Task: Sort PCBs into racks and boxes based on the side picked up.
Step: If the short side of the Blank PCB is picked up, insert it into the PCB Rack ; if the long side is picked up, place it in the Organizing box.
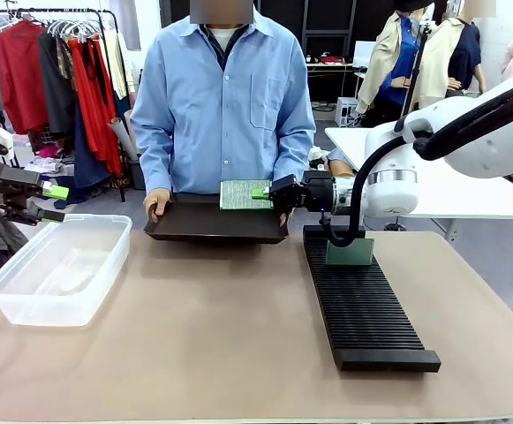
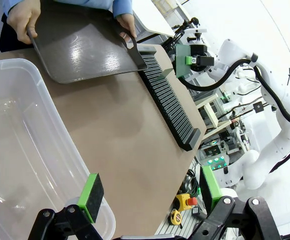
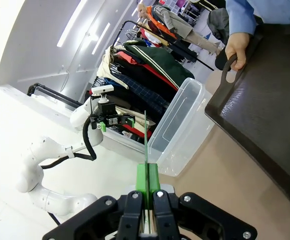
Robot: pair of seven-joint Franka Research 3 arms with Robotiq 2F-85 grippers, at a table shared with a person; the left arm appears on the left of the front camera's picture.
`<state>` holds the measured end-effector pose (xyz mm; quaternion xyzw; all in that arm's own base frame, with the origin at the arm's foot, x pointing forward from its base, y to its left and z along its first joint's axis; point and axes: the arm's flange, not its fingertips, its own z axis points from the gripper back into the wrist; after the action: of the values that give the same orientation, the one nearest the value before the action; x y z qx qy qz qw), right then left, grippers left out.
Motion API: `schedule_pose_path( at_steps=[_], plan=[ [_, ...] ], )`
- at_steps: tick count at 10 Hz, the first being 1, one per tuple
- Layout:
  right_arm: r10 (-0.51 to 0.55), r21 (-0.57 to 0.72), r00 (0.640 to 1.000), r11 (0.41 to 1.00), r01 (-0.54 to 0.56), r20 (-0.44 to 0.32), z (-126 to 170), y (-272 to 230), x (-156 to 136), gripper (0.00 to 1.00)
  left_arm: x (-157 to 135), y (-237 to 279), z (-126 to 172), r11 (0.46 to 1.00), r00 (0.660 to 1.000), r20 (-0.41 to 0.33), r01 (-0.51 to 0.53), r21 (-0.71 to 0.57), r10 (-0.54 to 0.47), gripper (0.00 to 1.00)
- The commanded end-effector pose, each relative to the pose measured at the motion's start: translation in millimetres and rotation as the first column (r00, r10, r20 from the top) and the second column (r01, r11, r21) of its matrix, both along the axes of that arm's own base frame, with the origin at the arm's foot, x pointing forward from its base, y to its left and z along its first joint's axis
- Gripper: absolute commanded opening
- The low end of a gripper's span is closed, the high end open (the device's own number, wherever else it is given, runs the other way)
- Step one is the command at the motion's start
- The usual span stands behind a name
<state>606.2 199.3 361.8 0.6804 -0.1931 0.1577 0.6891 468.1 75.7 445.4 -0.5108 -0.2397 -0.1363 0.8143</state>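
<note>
Your right gripper [image 1: 263,193] is clenched on one PCB [image 1: 238,194], holding it in the air near the black tray [image 1: 216,228] that the person grips by both handles. A second PCB [image 1: 350,253] stands upright in the rack [image 1: 371,309] at its far end. Your left gripper [image 1: 51,203] hangs released, jaws apart, beside the clear box [image 1: 26,302] on the tabletop [image 1: 194,336].

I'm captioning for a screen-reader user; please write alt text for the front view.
The right gripper grips a PCB above a black tray held by a person. A second PCB stands in the black rack; the open left gripper hovers by the clear box.
</note>
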Motion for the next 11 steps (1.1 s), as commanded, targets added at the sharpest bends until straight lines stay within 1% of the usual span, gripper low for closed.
schedule_pose_path(
  at_steps=[1,4,5,7,9,11],
  plan=[
    [-0.020,0.043,0.999,0.999,0.021,-0.027,7.5,-3.3,-4.3,0.00,-0.7,0.0,2.2,1.000,1.000,0.000,0.002,-0.001,-0.002,1.00],
    [-0.021,0.032,1.000,0.999,0.022,-0.014,16.7,-19.7,-7.6,0.00,-0.7,0.0,2.2,1.000,1.000,0.000,0.002,-0.001,-0.002,1.00],
    [-0.011,0.030,1.000,0.999,0.010,0.008,23.8,-32.0,-12.6,0.00,-0.7,0.0,2.2,1.000,1.000,0.000,0.002,-0.001,-0.002,1.00],
    [0.023,0.034,0.996,0.999,-0.026,0.086,43.2,-62.9,-27.2,0.00,-0.7,0.0,2.2,1.000,1.000,0.000,0.002,-0.001,-0.002,1.00],
    [0.054,0.015,0.988,0.998,-0.056,0.145,62.1,-104.6,-43.8,0.00,-0.7,0.0,2.2,1.000,1.000,0.000,0.002,-0.001,-0.002,1.00],
    [0.079,-0.020,0.980,0.997,-0.076,0.183,70.6,-144.0,-57.7,0.00,-0.7,0.0,2.2,1.000,1.000,0.000,0.002,-0.001,-0.002,1.00]
  ],
)
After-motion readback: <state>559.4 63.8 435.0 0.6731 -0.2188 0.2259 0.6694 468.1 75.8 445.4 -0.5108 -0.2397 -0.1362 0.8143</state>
